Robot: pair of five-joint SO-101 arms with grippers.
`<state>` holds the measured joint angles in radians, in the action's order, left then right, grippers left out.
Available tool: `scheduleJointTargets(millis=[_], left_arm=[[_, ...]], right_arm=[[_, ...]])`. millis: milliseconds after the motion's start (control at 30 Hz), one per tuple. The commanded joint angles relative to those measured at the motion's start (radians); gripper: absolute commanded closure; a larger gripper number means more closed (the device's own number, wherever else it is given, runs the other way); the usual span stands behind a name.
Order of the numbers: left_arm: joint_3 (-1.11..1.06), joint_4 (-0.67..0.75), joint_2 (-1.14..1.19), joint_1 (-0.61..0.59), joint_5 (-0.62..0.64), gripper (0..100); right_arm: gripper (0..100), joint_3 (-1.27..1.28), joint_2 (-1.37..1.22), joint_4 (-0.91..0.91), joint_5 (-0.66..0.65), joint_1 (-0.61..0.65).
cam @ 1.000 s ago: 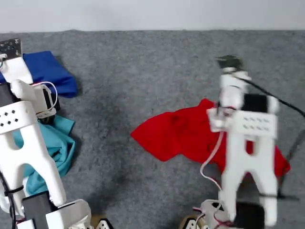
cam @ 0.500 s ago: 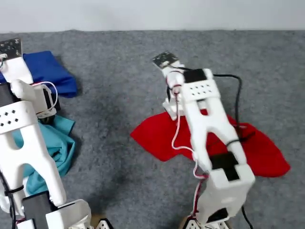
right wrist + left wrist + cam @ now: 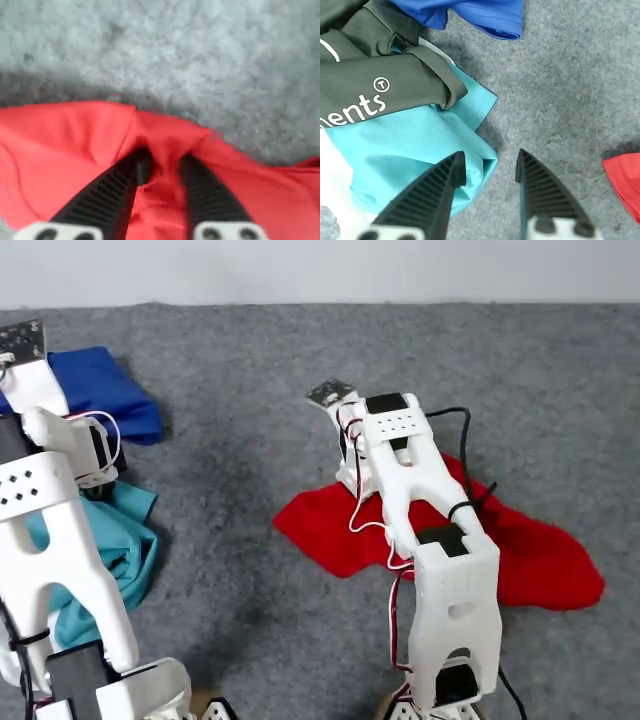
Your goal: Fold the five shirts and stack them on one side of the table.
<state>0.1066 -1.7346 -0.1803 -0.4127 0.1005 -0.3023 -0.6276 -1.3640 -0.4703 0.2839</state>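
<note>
Cloth is bunched between the fingers of my right gripper (image 3: 165, 162), which are still closing on a ridge of the red shirt (image 3: 320, 530) at its far edge, near the middle of the tabletop (image 3: 250, 370). A second ago this arm stood over the shirt's right half. It has since swung left across the shirt and dropped onto that edge. The shirt has hardly changed: its outline and right end lie almost as before.

My left gripper (image 3: 490, 160) has not stirred. Its fingers are apart, hovering over a corner of the teal shirt (image 3: 405, 150), with a dark shirt (image 3: 375, 90) lying on it and a blue shirt (image 3: 100, 390) beyond.

I read this as the start of a fold: once the edge is in hand, I would next lift it and draw it over. The red shirt lies well apart from the pile on the left, so stacking is yet to do.
</note>
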Motion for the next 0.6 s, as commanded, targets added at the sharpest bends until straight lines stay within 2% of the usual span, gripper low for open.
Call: scheduleJointTargets(millis=[0, 333, 567], left_arm=[[0.002, -0.021, -0.037, 0.003, -0.009, 83], [-0.004, -0.021, -0.034, 0.003, -0.009, 83], [-0.039, -0.018, -0.035, 0.003, -0.009, 83]], right_arm=[[97.4, -0.069, 0.042, -0.031, -0.026, -0.008], [99.0, -0.331, 0.236, -0.150, 0.066, 0.005], [99.0, -0.500, 0.440, -0.231, 0.063, 0.157]])
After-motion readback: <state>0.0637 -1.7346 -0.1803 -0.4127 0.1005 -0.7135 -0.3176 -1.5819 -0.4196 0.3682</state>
